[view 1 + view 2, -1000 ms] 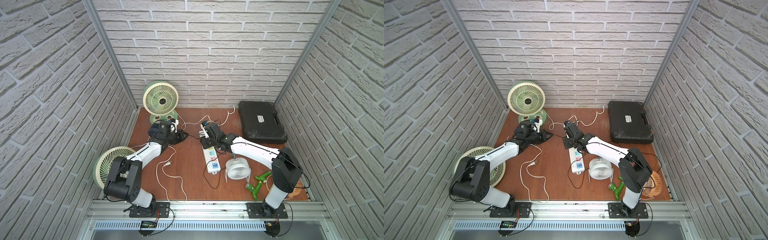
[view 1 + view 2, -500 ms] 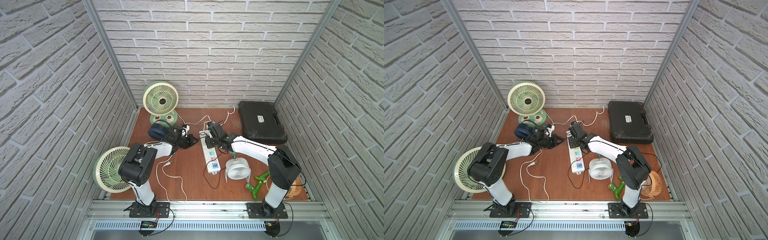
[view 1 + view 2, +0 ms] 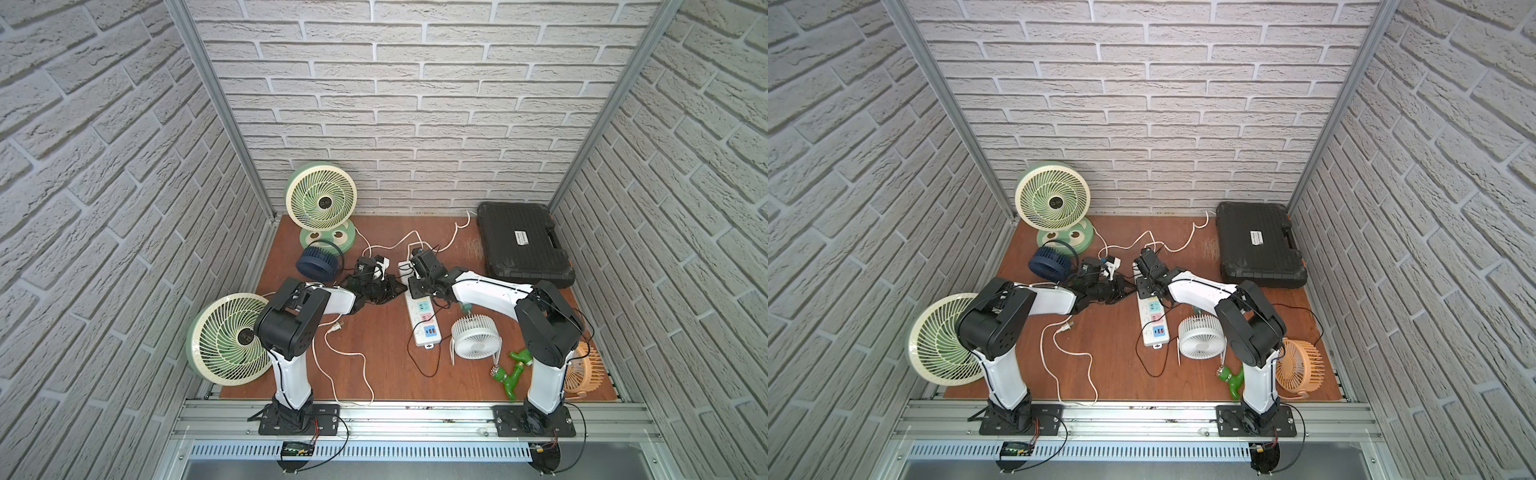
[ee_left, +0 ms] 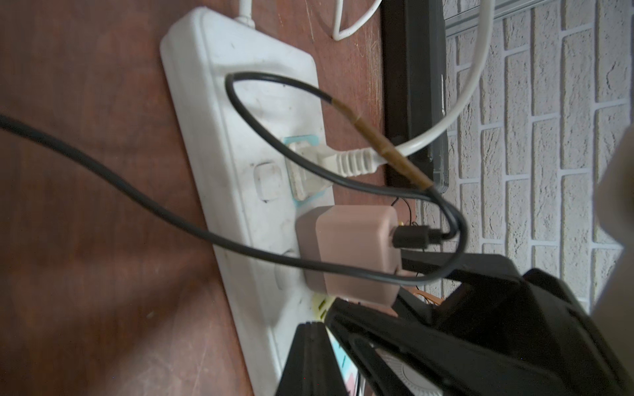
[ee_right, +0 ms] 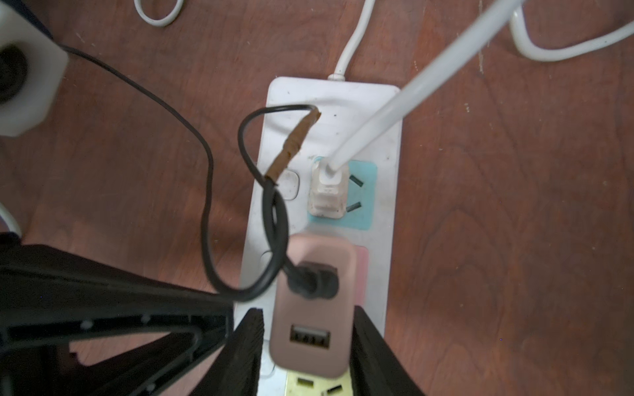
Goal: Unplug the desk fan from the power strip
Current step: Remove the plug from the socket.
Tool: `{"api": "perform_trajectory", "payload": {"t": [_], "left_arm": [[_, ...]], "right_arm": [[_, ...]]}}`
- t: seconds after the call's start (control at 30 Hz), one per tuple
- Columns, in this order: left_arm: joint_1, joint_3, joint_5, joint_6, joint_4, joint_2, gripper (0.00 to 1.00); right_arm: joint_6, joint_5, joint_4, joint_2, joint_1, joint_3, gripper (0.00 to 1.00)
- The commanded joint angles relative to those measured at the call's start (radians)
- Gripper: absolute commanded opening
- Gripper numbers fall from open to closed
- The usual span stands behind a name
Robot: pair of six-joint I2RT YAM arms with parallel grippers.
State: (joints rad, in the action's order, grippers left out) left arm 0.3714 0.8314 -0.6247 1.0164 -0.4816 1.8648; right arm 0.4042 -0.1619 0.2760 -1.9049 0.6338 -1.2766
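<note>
Mid-table, the power strip [image 5: 343, 96] is lying flat, and your right gripper [image 5: 307, 313] is clasping its pink adapter [image 5: 308, 353]. Your left gripper [image 3: 392, 290], pinched closed, is sitting only at the strip's edge, so you are risking lifting both together.

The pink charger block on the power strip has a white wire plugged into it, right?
Not quite. The wire plugged into the pink charger block on the power strip is black, not white. The right wrist view shows it.
</note>
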Motion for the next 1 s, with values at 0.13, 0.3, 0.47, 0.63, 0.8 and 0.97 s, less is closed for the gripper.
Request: {"api": "perform_trajectory", "payload": {"t": [0.13, 0.3, 0.47, 0.63, 0.8, 0.97], "left_arm": [[0.012, 0.008, -0.008, 0.018, -0.071, 0.038, 0.00], [0.015, 0.017, -0.007, 0.022, -0.072, 0.050, 0.00], [0.022, 0.033, -0.008, 0.022, -0.068, 0.064, 0.00], [0.027, 0.045, -0.001, 0.024, -0.063, 0.080, 0.00], [0.028, 0.046, 0.007, 0.029, -0.057, 0.094, 0.00], [0.029, 0.044, 0.017, 0.030, -0.051, 0.102, 0.00]], "right_arm": [[-0.004, -0.046, -0.035, -0.026, -0.003, -0.049, 0.39], [-0.007, -0.065, -0.042, -0.027, -0.002, -0.038, 0.28], [-0.008, -0.068, -0.046, -0.028, -0.001, -0.035, 0.21], [-0.014, -0.094, -0.041, -0.027, 0.010, -0.035, 0.20], [-0.061, -0.201, 0.004, -0.036, 0.056, -0.073, 0.20], [-0.029, -0.181, 0.018, -0.048, 0.062, -0.088, 0.20]]}}
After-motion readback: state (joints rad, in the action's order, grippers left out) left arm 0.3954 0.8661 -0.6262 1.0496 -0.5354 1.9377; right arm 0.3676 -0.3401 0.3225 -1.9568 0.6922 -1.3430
